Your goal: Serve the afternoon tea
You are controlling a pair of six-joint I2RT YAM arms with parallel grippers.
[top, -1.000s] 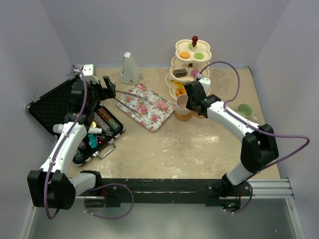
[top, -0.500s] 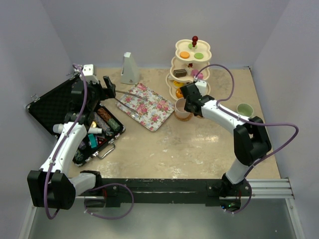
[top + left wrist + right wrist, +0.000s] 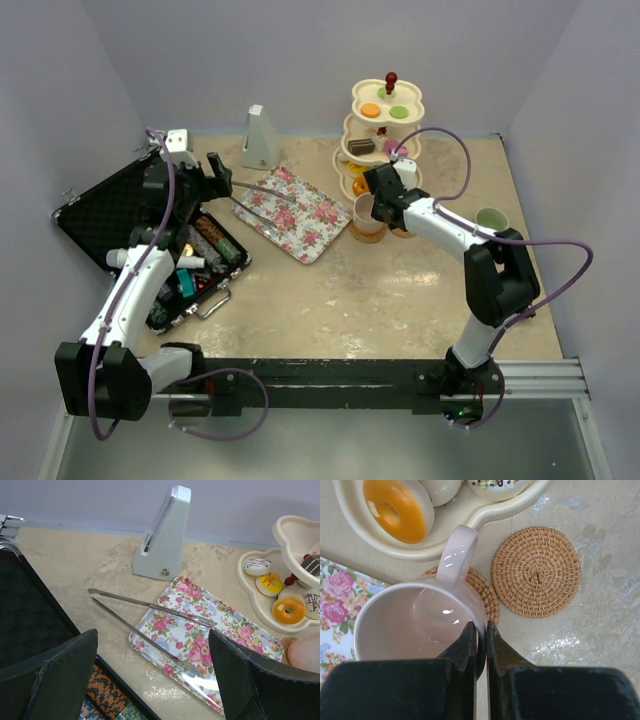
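Showing from above the right gripper [image 3: 380, 203] holding the pink mug [image 3: 364, 212] beside the stand [image 3: 412, 98], green mug [image 3: 491, 220] well apart, unserved. Left wrist: left gripper [image 3: 152, 640] spread wide above tongs [image 3: 150, 615]. Right wrist: jaws pinching the mug's rim over one coaster [image 3: 487, 597]; second coaster [image 3: 536, 571] bare. No writing legible.

Right wrist view: the mug [image 3: 415, 625] hides most of the coaster [image 3: 487, 597] under it, my right gripper [image 3: 481, 630] blocks its near rim, and the stand [image 3: 485, 515] runs off the top. Left wrist view: the mug's a blurred corner sliver. From above, the tools [image 3: 200, 260] in the case [image 3: 100, 215] are too small to name.
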